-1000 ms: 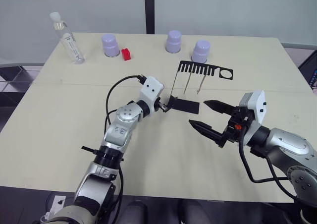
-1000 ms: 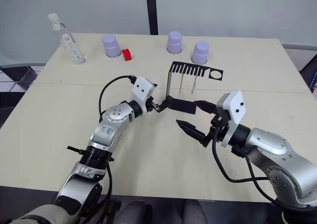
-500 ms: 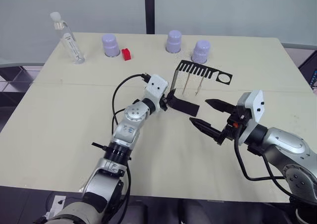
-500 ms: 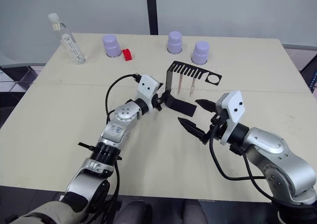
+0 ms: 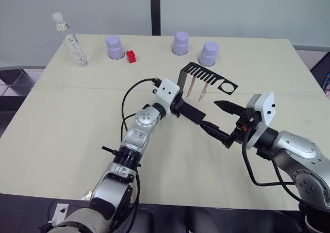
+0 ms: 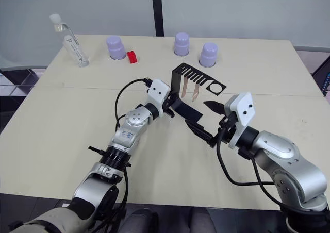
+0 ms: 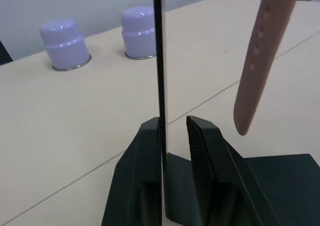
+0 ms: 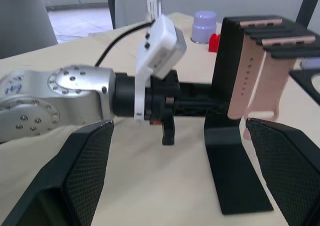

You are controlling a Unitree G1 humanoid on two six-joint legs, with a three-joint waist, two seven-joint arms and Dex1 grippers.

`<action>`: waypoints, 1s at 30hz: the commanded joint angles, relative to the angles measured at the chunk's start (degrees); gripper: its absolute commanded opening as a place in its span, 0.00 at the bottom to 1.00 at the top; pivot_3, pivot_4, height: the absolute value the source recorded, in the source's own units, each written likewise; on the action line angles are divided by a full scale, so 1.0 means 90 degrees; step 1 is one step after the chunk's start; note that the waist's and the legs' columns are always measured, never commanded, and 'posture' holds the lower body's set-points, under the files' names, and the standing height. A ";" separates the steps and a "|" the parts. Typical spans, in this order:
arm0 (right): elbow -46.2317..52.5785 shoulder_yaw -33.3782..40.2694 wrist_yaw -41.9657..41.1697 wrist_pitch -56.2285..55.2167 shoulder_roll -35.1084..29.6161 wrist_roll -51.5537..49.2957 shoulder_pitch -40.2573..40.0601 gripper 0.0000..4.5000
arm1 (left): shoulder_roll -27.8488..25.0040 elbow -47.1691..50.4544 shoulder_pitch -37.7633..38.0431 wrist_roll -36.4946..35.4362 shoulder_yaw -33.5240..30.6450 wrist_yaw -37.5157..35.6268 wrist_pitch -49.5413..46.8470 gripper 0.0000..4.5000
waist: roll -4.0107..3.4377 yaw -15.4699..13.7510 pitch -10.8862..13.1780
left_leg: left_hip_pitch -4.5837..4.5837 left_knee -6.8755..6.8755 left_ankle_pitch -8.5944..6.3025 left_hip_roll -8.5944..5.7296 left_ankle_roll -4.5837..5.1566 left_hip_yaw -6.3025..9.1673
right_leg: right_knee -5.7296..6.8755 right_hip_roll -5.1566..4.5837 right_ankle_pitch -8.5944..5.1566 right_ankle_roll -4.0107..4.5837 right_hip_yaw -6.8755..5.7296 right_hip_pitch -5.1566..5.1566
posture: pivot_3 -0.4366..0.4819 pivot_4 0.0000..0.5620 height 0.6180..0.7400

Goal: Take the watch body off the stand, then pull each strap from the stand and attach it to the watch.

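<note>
The pale beige tabletop [image 5: 62, 140] carries a thin black bent-metal stand [image 5: 181, 88] with a flat foot, a slanted upright and a comb-slotted top arm ending in a round ring. The left tool [image 7: 169, 131] is pinched on the stand's upright just above the foot, one finger either side of the thin metal. The right tool [image 5: 223, 121] is spread wide, just beside the foot on the robot's right, holding nothing.

Two narrow pink-beige straps [image 6: 188, 90] hang from the comb slots, between the upright and the ring, above and a little beyond the right tool's fingertips. No watch body can be seen on the ring or elsewhere.

The step in hand looks like steadying the stand while the right tool goes for a strap. To do it well, the left tool should keep the upright clamped low so the foot stays flat, and the right tool should rise to the nearer strap, close on its lower half, and draw it along the slot's open direction rather than sideways against the teeth.
</note>
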State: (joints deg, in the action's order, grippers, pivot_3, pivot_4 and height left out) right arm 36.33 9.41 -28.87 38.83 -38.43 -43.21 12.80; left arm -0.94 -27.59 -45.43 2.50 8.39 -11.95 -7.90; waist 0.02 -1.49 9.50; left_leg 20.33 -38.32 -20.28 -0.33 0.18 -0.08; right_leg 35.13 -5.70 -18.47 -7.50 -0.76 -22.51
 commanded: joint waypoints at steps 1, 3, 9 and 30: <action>0.0179 0.0159 0.0077 -0.0038 0.0041 -0.0068 0.0051 1.00 | 0.0037 -0.0168 -0.0367 0.0000 -0.0125 0.0068 0.0266 0.19 | 0.0000 -0.0001 0.0000 | 0.0002 0.0000 0.0000 -0.0001 0.0000 0.0000 | -0.0001 0.0000 0.0000 0.0000 0.0000 0.0000 | 0.48 0.27 1.00; 0.0174 0.0161 0.0096 -0.0054 0.0075 -0.0060 0.0043 1.00 | 0.0043 -0.0326 -0.0435 -0.0063 -0.0179 0.0012 0.0429 0.13 | 0.0000 -0.0002 0.0000 | 0.0001 0.0000 0.0000 -0.0002 0.0001 0.0000 | -0.0001 -0.0001 0.0000 0.0000 0.0000 0.0000 | 0.48 0.27 1.00; 0.0162 0.0088 0.0127 -0.0045 0.0168 -0.0002 0.0083 1.00 | 0.0081 -0.0523 -0.0448 -0.0210 -0.0280 -0.0184 0.0648 0.01 | 0.0000 0.0003 0.0000 | 0.0001 -0.0001 0.0000 -0.0001 0.0000 -0.0001 | 0.0001 -0.0001 0.0000 0.0000 -0.0003 -0.0001 | 0.48 0.27 1.00; -0.0154 -0.0799 0.3601 0.1315 0.2512 0.1646 0.1273 1.00 | 0.0427 0.0109 -0.0382 0.0013 -0.0300 0.0764 0.0090 0.01 | -0.0005 0.0005 -0.0003 | 0.0005 -0.0001 0.0002 -0.0013 -0.0004 -0.0002 | 0.0037 -0.0016 0.0000 0.0001 -0.0014 -0.0021 | 0.48 0.27 1.00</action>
State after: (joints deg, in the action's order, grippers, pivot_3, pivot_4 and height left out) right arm 33.75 1.80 3.05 51.24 -16.09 -29.43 23.61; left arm 2.10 -28.28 -46.44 2.71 5.32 -4.53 -6.97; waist -0.03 -1.45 9.47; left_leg 20.38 -38.33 -20.26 -0.46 0.14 -0.09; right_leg 35.47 -5.83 -18.47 -7.49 -0.91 -22.70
